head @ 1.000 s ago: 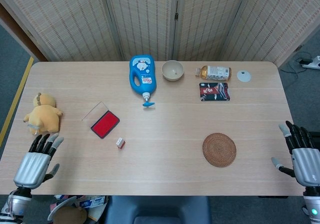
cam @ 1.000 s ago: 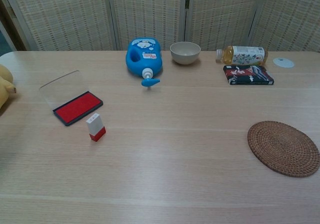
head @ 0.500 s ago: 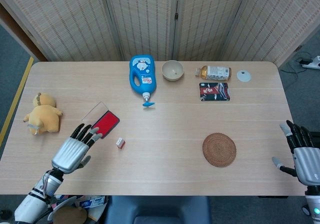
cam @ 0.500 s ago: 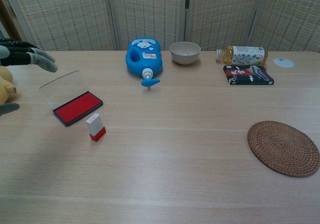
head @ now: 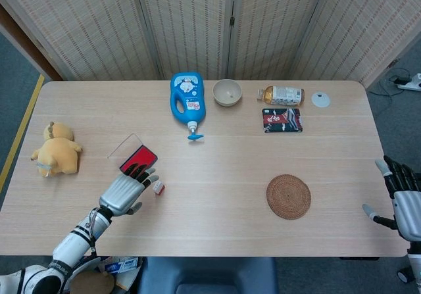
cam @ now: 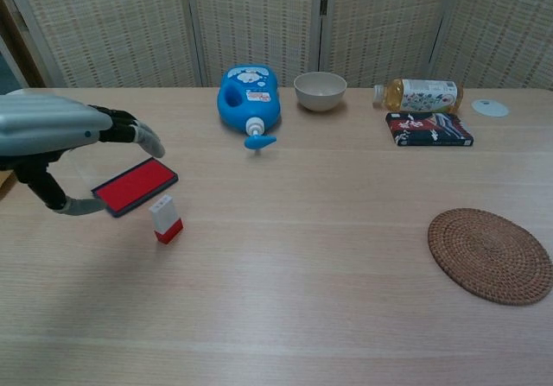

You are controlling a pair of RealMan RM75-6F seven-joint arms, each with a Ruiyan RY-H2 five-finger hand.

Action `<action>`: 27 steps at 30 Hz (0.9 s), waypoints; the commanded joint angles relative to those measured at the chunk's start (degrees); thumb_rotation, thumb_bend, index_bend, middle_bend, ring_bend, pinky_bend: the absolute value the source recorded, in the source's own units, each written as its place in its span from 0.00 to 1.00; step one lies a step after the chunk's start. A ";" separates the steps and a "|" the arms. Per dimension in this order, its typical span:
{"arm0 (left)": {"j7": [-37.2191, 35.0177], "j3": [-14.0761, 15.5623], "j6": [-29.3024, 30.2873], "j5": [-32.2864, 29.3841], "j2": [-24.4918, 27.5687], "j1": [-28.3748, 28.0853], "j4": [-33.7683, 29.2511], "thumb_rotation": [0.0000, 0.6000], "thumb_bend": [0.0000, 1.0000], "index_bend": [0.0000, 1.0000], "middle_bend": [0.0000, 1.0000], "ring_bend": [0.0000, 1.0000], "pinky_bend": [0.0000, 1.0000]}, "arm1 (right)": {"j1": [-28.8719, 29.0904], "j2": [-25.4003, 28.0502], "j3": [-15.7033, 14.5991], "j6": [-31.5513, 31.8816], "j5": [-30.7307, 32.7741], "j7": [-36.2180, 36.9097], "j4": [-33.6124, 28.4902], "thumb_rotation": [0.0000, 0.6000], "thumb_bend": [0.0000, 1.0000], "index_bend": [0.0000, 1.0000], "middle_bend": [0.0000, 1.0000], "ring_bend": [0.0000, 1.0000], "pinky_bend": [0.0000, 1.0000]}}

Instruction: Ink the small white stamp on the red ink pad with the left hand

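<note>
At the far left of the head view a yellow plush toy [head: 56, 150] sits on the table [head: 217, 208]. Right of it, lower left of centre, the left hand [head: 127, 190] hovers with its fingers spread and nothing in them, its fingertips over the near edge of the red ink pad [head: 139, 160]. In the chest view this left hand [cam: 62, 136] fills the left edge, thumb held below the fingers, in front of the red ink pad [cam: 136, 185]. The small white stamp [head: 158, 187] stands upright just right of the hand and just below the pad, touching neither; the chest view shows the small white stamp [cam: 165, 218] with its red base on the table. Further right along the far edge lie a blue bottle [head: 187, 97], a bowl [head: 227, 92], a drink bottle [head: 283, 96] on its side and a dark packet [head: 282, 120]. A woven coaster [head: 288, 196] lies lower right. At the right edge, off the table, the right hand [head: 402, 198] hangs with fingers apart, empty.
</note>
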 commanded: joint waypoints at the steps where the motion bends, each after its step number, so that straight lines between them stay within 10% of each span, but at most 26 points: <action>1: 2.83 0.03 -1.46 -6.20 -2.06 -4.25 1.72 1.00 0.33 0.16 0.12 0.01 0.08 | -0.30 0.48 -0.20 0.71 -0.70 1.14 0.23 1.00 0.20 0.00 0.00 0.00 0.00; 27: 1.04 5.83 -2.45 -16.28 -7.50 -14.70 11.07 1.00 0.34 0.18 0.13 0.02 0.17 | -0.81 1.24 -0.58 1.87 -1.89 3.72 0.77 1.00 0.20 0.00 0.00 0.00 0.00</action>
